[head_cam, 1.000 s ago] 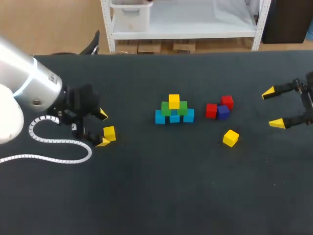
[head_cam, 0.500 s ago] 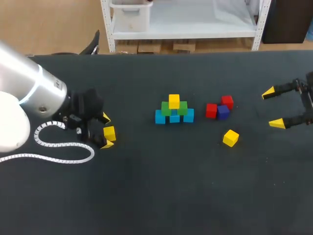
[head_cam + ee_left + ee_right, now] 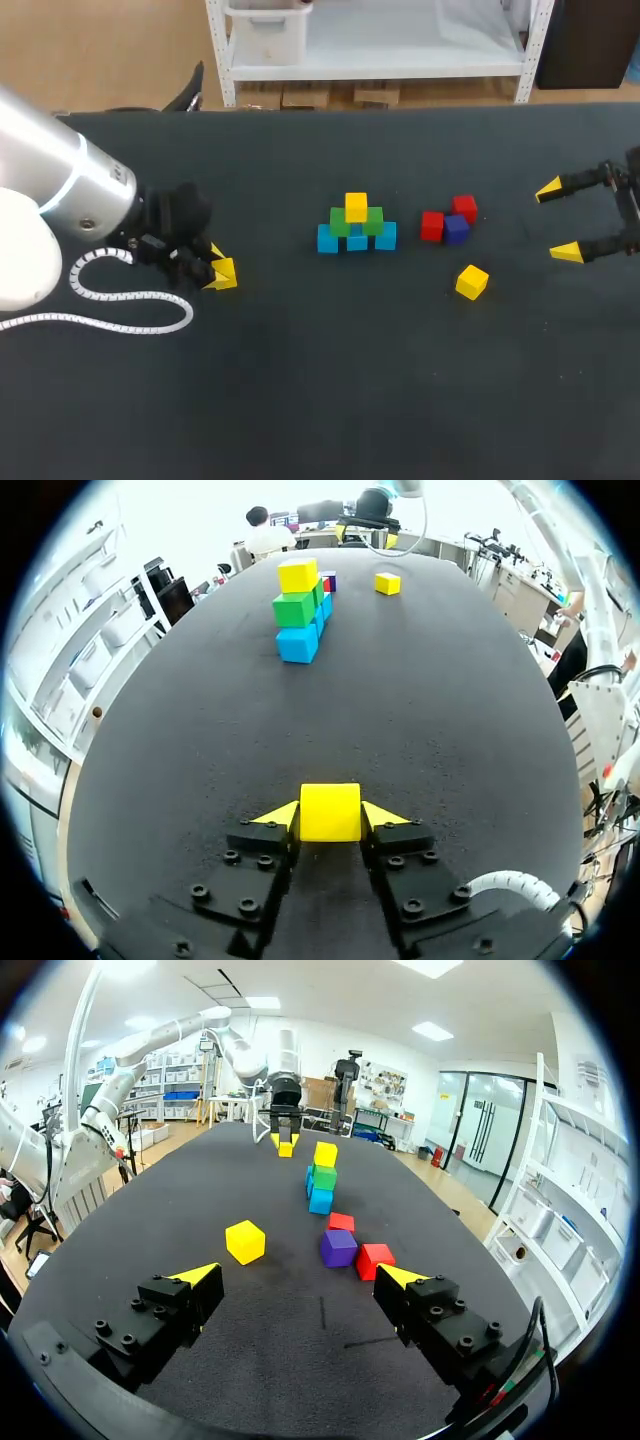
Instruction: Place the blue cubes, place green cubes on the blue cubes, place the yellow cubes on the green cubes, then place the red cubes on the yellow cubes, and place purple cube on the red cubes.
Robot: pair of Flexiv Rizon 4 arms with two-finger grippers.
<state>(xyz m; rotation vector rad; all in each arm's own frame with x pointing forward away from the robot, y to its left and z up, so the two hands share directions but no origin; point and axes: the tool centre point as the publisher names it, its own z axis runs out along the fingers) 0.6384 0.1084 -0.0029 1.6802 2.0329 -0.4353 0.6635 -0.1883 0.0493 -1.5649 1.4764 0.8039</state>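
A stack stands mid-table: three blue cubes [image 3: 357, 239] in a row, two green cubes [image 3: 357, 222] on them, one yellow cube [image 3: 356, 207] on top. My left gripper [image 3: 217, 272] is low at the table's left. In the left wrist view both its fingers press the sides of a second yellow cube [image 3: 330, 812] resting on the table, so it is shut on it. Right of the stack lie two red cubes [image 3: 432, 226] and a purple cube [image 3: 456, 229], with a third yellow cube [image 3: 471, 282] nearer the front. My right gripper [image 3: 557, 221] hangs open at the right, holding nothing.
A white coiled cable [image 3: 110, 300] from my left arm lies on the table in front of the left gripper. The black table top [image 3: 330, 380] is bare in front of the stack. In the right wrist view the loose yellow cube [image 3: 245, 1241] lies ahead of the open gripper [image 3: 300, 1275].
My left gripper slid forward around the yellow cube at the left and its fingers closed in against it. The right arm and the other cubes stayed where they were.
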